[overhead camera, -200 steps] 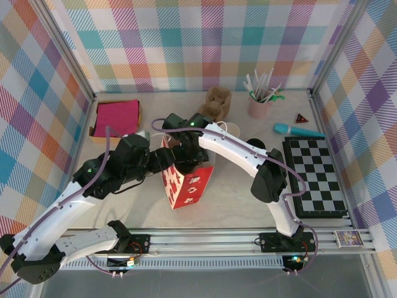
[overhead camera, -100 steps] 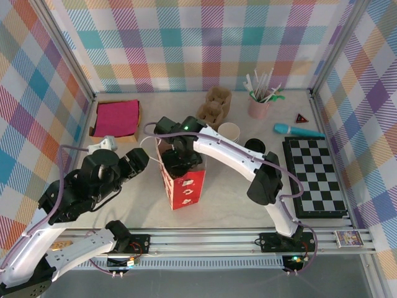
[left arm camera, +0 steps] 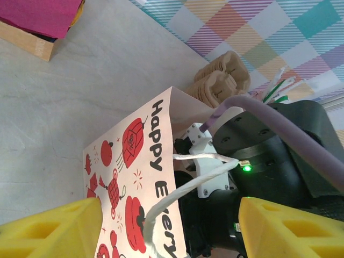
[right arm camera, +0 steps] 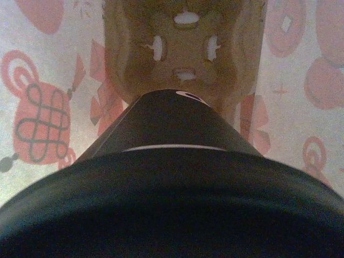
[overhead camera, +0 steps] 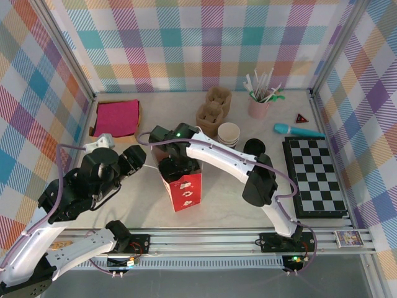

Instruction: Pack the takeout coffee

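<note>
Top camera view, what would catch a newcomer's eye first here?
The red-and-white gift bag at the centre of the table stands out, with the right arm bent down into its open top. In the right wrist view, the black-lidded takeout coffee is inside, above a cardboard carrier. The left gripper is open at the bag's left, yellow fingers either side of its rope handle.

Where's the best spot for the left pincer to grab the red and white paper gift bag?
Probably the white cord handle of the red and white paper gift bag: it loops free of the rim. Come from the left, since the right arm fills the mouth.
</note>
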Controlling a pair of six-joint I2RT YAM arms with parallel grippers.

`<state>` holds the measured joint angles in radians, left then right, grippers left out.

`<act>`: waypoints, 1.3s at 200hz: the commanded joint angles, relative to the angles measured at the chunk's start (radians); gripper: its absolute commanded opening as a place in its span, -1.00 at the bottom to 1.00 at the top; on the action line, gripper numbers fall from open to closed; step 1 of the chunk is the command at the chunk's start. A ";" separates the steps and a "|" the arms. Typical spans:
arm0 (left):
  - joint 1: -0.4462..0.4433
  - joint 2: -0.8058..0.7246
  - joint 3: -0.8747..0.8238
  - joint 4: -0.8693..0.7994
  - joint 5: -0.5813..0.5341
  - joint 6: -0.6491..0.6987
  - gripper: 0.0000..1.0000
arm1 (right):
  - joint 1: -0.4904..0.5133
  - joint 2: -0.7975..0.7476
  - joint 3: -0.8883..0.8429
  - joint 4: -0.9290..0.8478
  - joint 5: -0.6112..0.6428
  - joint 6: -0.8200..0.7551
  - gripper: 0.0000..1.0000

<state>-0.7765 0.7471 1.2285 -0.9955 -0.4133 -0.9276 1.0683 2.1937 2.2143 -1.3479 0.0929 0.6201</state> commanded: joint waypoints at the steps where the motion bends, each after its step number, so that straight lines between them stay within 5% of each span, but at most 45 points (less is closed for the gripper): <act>1: -0.007 0.010 0.005 0.005 -0.012 -0.001 0.34 | 0.007 0.018 0.001 -0.021 0.020 0.008 0.09; 106: -0.006 0.042 -0.014 -0.022 0.028 0.006 -0.05 | 0.006 0.118 0.123 -0.044 0.034 -0.014 0.07; 182: -0.007 0.034 -0.020 -0.031 0.026 -0.002 -0.09 | 0.006 0.144 0.122 -0.018 0.053 -0.015 0.03; 222: -0.004 0.038 -0.028 -0.031 0.041 -0.004 -0.41 | 0.006 0.141 0.120 -0.018 0.071 -0.010 0.03; 260: -0.003 0.041 -0.029 -0.025 0.050 -0.005 -0.49 | 0.006 0.141 0.117 -0.011 0.080 -0.012 0.04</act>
<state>-0.7765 0.7898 1.2098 -1.0042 -0.3752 -0.9306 1.0683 2.3260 2.3295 -1.3621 0.1482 0.6125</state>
